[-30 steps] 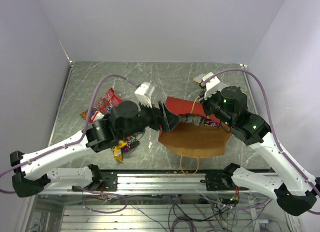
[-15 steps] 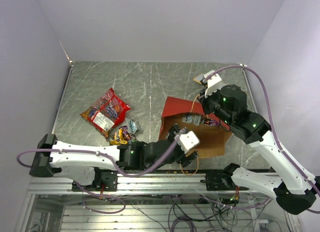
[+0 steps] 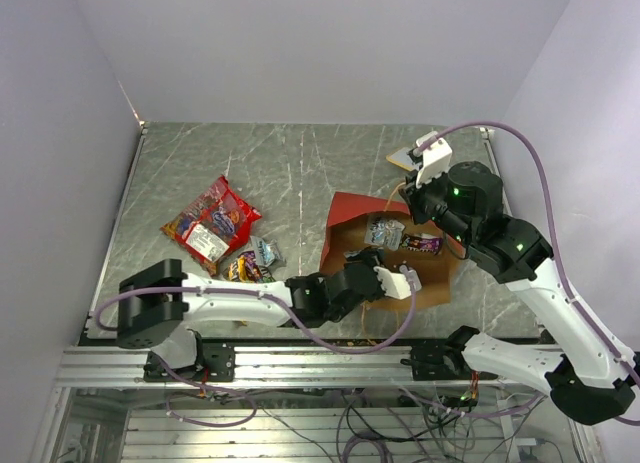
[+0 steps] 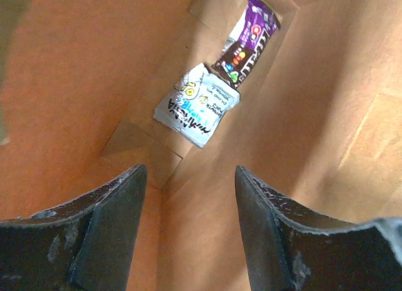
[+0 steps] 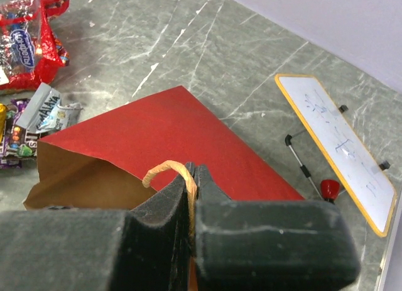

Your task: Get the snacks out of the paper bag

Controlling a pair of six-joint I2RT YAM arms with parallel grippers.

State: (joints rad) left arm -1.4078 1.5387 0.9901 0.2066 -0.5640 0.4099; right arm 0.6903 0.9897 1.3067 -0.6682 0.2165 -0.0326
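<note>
The brown paper bag [image 3: 435, 278] with a red side panel [image 3: 355, 208] lies open on the table. My left gripper [image 3: 378, 275] is open and empty, reaching into the bag's mouth. In the left wrist view my left gripper [image 4: 190, 171] points at a silver-blue packet [image 4: 196, 105] and a purple wrapper [image 4: 248, 43] on the bag's floor. My right gripper [image 5: 196, 171] is shut on the bag's loop handle [image 5: 164, 168] and holds that side up. A red chip bag [image 3: 210, 223], a silver-blue packet [image 3: 265, 251] and yellow-purple wrappers [image 3: 240, 271] lie on the table left of the bag.
A white-and-tan board [image 3: 402, 156] lies behind the bag at the back right; it also shows in the right wrist view [image 5: 339, 146]. The bag's second loop handle [image 3: 385, 328] hangs toward the table's near edge. The marbled grey table [image 3: 300, 163] has walls on three sides.
My left arm has swung low along the near edge and its gripper has come into the bag's mouth. My right gripper still holds the handle up.
</note>
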